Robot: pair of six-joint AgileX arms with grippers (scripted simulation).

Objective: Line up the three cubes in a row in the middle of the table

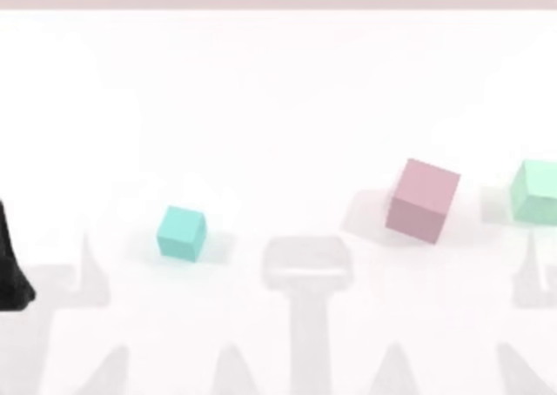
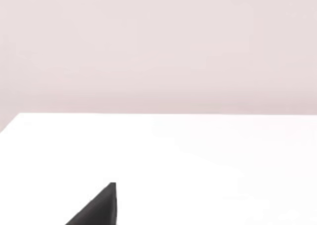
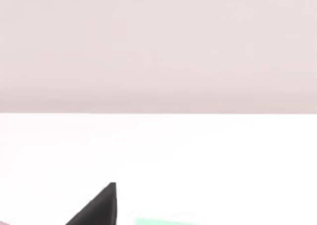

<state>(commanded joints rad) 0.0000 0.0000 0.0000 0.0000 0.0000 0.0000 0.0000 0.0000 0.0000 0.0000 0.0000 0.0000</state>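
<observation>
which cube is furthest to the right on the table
The mint cube, at the top view's right edge. The pink cube sits just left of it, and the turquoise cube lies far to the left.

We see three cubes resting on the table, spread toward its near edge. The smallest cube sits left of centre. The largest cube lies right of centre, and the middle-sized cube sits at the right edge.
</observation>
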